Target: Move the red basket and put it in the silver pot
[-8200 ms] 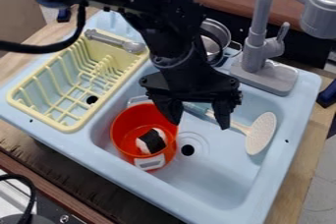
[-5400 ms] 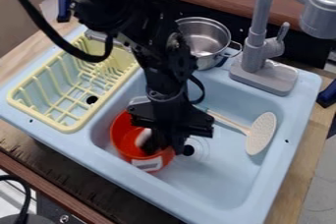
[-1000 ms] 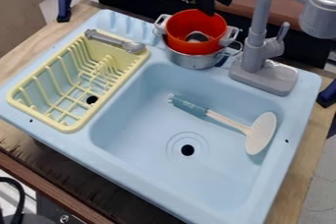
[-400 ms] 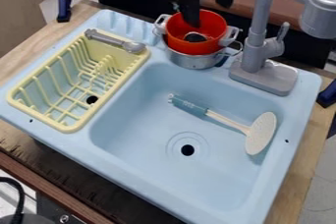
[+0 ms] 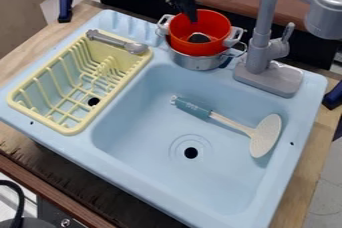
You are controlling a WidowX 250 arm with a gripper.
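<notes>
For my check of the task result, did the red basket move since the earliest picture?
Yes. The red basket went from beside the drain hole toward the picture's top, into the silver pot left of the faucet.

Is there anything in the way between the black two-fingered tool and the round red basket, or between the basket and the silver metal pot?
Nothing visible stands in either way. The open black two-fingered tool is right by the round red basket's far rim, and the basket already sits in the silver metal pot.
</notes>
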